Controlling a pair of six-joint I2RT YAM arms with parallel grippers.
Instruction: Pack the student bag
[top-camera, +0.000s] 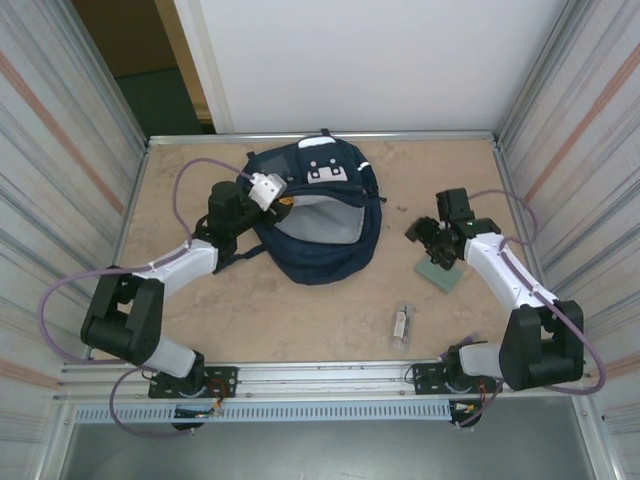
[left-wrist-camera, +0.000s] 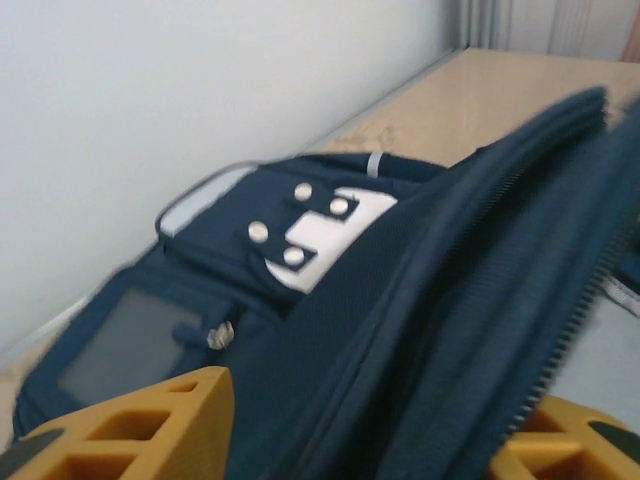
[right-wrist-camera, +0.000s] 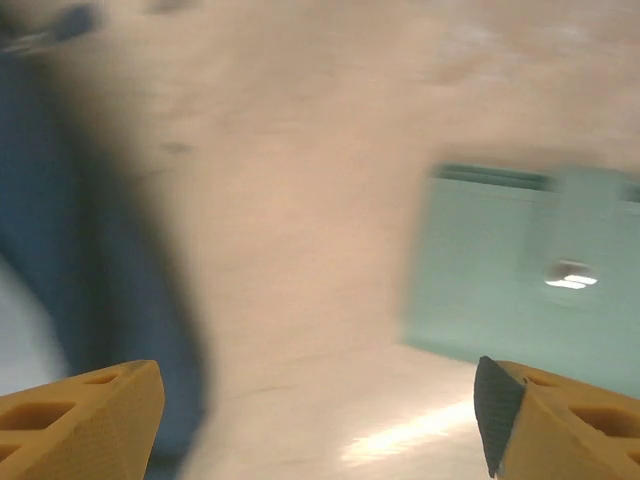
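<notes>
The student bag (top-camera: 320, 215) lies at the back middle of the table, navy with white patches, its main compartment gaping and showing grey lining. My left gripper (top-camera: 280, 203) is at the left rim of that opening. In the left wrist view its yellow fingers (left-wrist-camera: 140, 425) stand wide apart, and the bag's zipper edge (left-wrist-camera: 430, 330) runs between them. My right gripper (top-camera: 432, 240) hovers right of the bag, over the back edge of a pale green notebook (top-camera: 440, 270). It is open with nothing between its fingers (right-wrist-camera: 80, 410); the notebook (right-wrist-camera: 520, 270) lies ahead to the right.
A small clear-and-silver item (top-camera: 402, 323) lies near the front edge, right of centre. Metal walls enclose the table on the left, right and back. Bare wood (top-camera: 300, 320) stretches in front of the bag.
</notes>
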